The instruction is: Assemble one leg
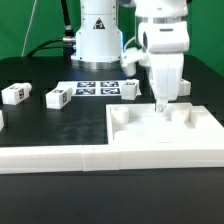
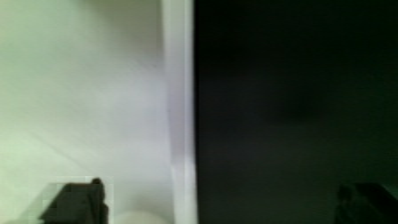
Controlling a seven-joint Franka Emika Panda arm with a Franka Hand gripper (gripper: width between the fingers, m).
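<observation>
White panel edge between wide-spread gripper fingers; gripper empty.

Marker board flat on black table, green backdrop behind

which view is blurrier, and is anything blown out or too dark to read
Wrist view: badly out of focus; the white panel is a pale greenish wash with a smeared edge, the table nearly black, the gripper only dim fingertips. Exterior view: sharper but soft; the panel's top glares, and the tag on a leg is barely legible.
</observation>
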